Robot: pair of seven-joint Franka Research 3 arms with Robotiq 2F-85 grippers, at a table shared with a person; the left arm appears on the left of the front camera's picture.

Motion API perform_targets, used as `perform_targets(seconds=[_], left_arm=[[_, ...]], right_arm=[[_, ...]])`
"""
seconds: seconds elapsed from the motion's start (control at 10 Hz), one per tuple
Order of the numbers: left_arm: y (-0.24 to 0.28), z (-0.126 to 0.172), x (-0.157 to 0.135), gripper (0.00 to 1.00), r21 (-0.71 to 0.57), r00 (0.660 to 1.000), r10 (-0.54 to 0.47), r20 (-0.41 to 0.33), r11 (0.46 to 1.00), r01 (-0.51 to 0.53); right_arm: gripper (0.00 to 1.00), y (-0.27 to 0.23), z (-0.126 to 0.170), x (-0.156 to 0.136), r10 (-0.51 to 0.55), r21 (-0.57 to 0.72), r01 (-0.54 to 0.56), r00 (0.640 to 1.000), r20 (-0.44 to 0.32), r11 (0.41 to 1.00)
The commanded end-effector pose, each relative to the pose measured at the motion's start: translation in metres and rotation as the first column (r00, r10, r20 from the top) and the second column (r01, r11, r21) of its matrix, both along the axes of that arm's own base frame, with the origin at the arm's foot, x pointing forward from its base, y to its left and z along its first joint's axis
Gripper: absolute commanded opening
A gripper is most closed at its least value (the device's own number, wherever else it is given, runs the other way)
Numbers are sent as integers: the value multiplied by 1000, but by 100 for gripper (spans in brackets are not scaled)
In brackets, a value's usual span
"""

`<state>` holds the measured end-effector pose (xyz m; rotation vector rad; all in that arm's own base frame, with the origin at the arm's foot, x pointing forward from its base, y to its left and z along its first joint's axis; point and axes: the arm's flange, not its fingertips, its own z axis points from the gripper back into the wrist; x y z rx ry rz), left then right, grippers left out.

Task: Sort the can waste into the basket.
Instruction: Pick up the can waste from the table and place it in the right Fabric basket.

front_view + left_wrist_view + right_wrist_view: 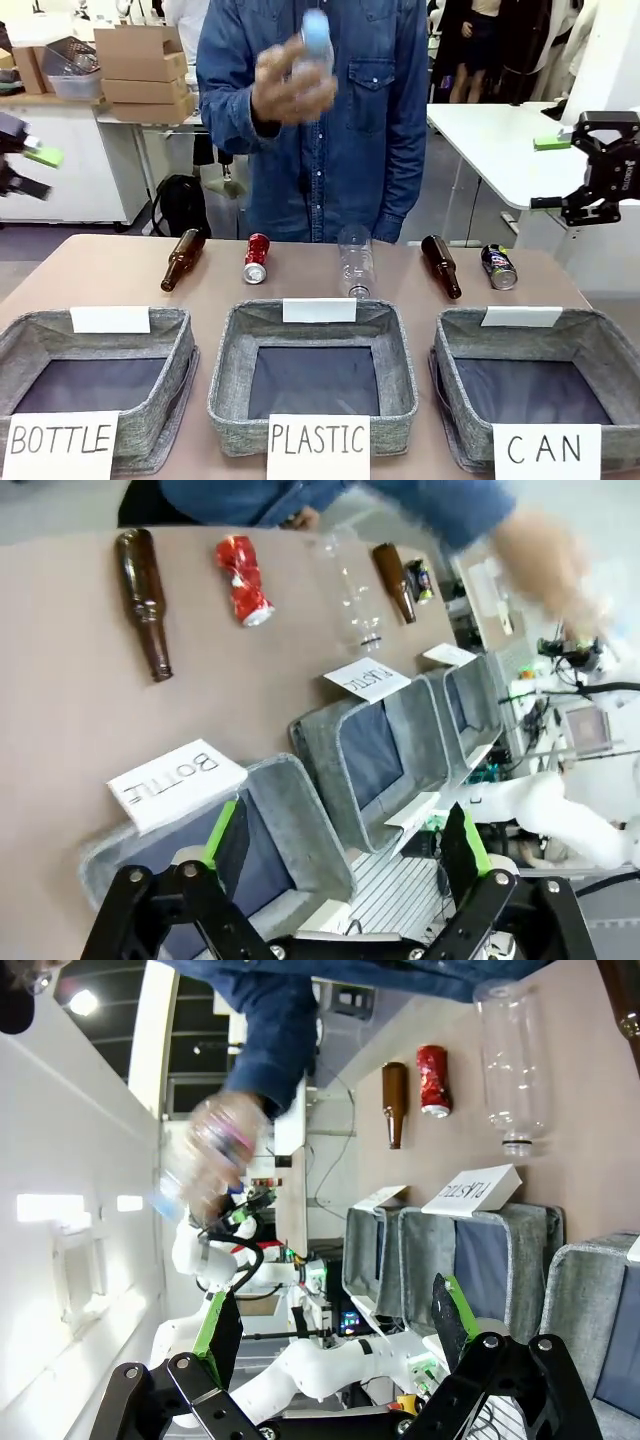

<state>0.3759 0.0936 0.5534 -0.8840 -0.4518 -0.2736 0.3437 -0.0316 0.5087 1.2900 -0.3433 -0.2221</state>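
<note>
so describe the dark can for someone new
Start at the grey basket signed CAN, rightmost of three. Beyond its far rim lies the dark can, last in the row. Unlike the brown bottle beside it, it is short, metal, colourfully printed.

- The left gripper (pixel 28 158) is held high at the left edge of the front view and is only partly seen
- In the left wrist view its fingers (pixel 228 842) stand wide apart, with nothing between the green pads
- The right gripper (pixel 550 175) is held high at the right side and points sideways toward the middle
- Its fingers (pixel 222 1325) are also wide apart and hold nothing
</note>
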Motion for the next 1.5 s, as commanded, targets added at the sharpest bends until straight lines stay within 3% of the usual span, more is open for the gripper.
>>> perform_targets(seconds=[0.0, 0.2, 0.9, 1.4], left_arm=[[28, 8, -40, 100, -31, 998, 42, 56, 999, -41], [28, 8, -50, 100, -49, 998, 12, 68, 999, -9], [-8, 15, -19, 100, 27, 1000, -19, 11, 999, 18], [-152, -4, 84, 100, 315, 996, -4, -92, 948, 33]], right_arm=[[100, 1, 2, 4, 0, 14, 0, 1000, 28, 1000], [100, 1, 2, 4, 0, 14, 0, 1000, 28, 1000], [100, 1, 2, 4, 0, 14, 0, 1000, 28, 1000], [100, 1, 2, 4, 0, 14, 0, 1000, 28, 1000]])
